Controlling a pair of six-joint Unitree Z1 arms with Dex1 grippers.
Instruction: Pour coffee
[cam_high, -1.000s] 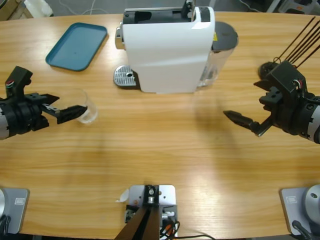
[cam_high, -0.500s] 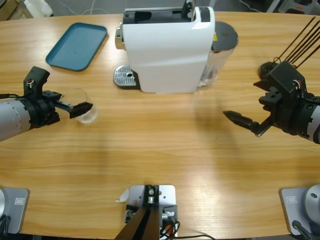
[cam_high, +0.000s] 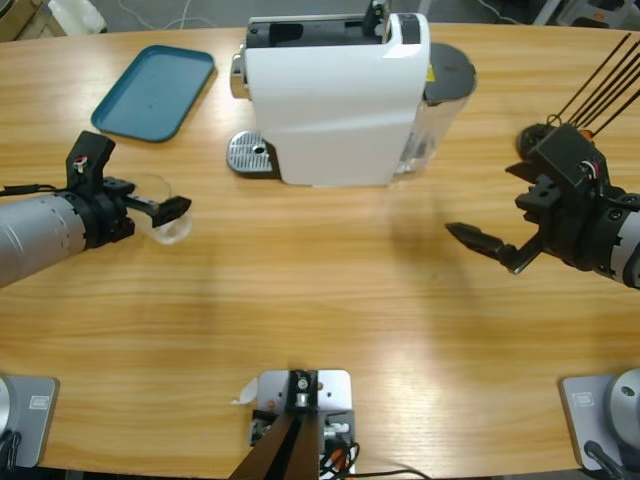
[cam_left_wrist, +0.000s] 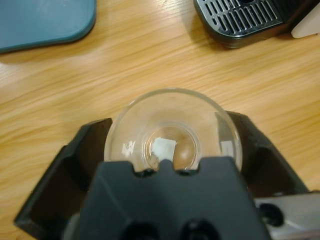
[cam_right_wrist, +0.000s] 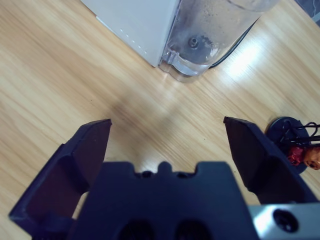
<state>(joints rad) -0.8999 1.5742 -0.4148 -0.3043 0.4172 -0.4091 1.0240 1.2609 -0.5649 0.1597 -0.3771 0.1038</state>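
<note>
- Left gripper (cam_high: 160, 212): at left centre of the high view, jaws set on either side of a clear glass tumbler (cam_high: 165, 218) and closed against its wall.
- Glass tumbler (cam_left_wrist: 172, 132) in the left wrist view: upright at frame centre, between the two black jaws, with its rim just above the gripper's black body.
- Coffee (cam_left_wrist: 170, 147): none in the tumbler, its clear base seen from above through the open rim; lying between the left jaws, at the lower centre of the left wrist view. A white reflection sits on it.
- Coffee machine (cam_high: 335, 95): white body at upper centre of the high view, with its perforated drip tray (cam_high: 250, 153) at the lower left corner of the body, up and to the right of the tumbler and apart from it.
- Drip tray (cam_left_wrist: 240, 17): at the upper right of the left wrist view, beyond the tumbler.
- Teal tray (cam_high: 155, 92): at upper left of the high view, flat on the wooden table (cam_high: 320, 300).
- Right gripper (cam_high: 495, 247): at right centre of the high view, jaws spread wide and holding nothing, over bare wood.
- Clear water tank (cam_right_wrist: 215, 30): at the top of the right wrist view, beside the machine's white wall, ahead of the spread jaws.
</note>
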